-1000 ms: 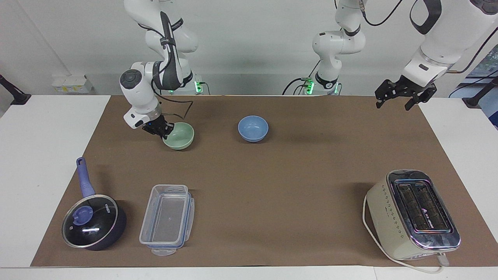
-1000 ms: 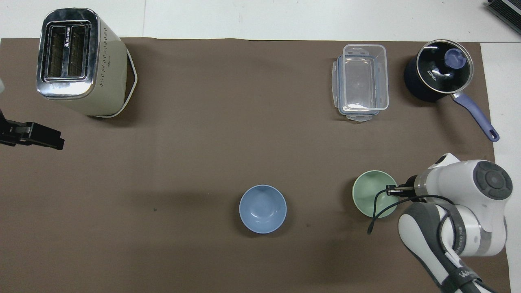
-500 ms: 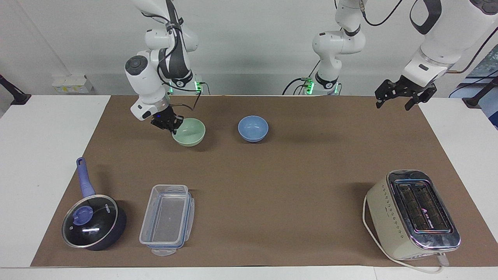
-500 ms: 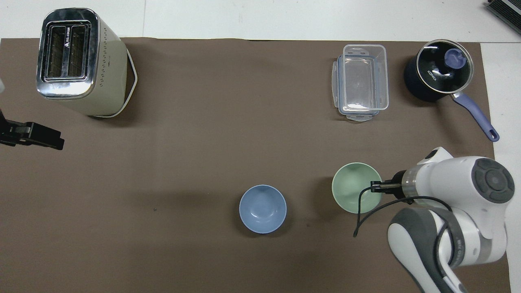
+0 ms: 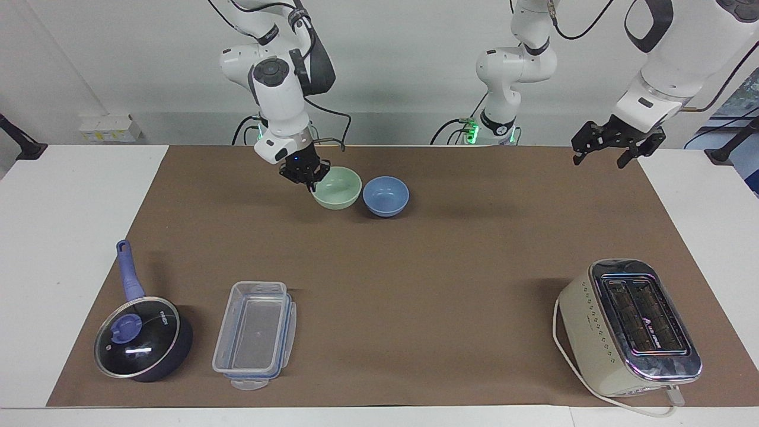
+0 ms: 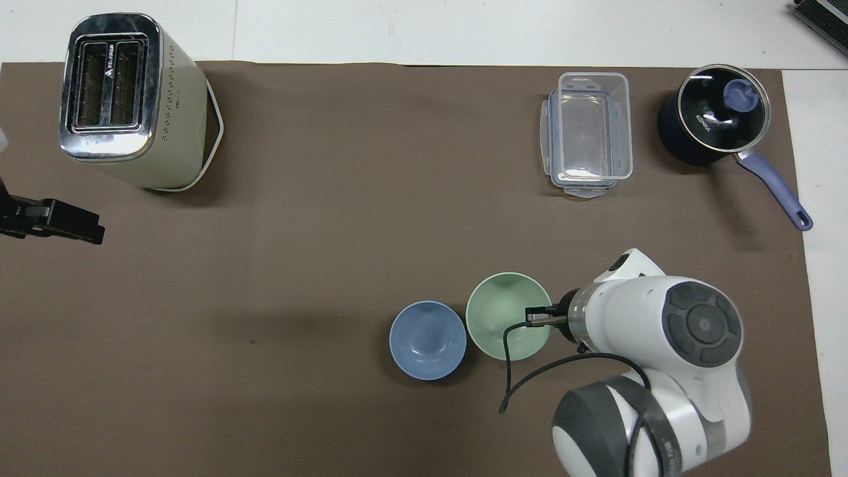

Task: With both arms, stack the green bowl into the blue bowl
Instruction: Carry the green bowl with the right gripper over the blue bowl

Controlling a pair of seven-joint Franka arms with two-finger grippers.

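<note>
My right gripper [image 5: 309,179] is shut on the rim of the green bowl [image 5: 339,187] and holds it upright a little above the brown mat, right beside the blue bowl [image 5: 386,196], on the side toward the right arm's end. In the overhead view the green bowl [image 6: 507,311] nearly meets the blue bowl [image 6: 427,340], and the right gripper [image 6: 540,317] grips its rim. The blue bowl stands empty on the mat. My left gripper [image 5: 616,146] waits open in the air over the mat's edge at the left arm's end; it also shows in the overhead view [image 6: 63,225].
A cream toaster [image 5: 631,326] stands far from the robots at the left arm's end. A clear plastic container [image 5: 255,335] and a dark-blue lidded saucepan [image 5: 142,339] stand far from the robots at the right arm's end.
My right gripper has lifted the green bowl and carried it toward the blue bowl, from well apart to right beside it. The left arm has not moved.
</note>
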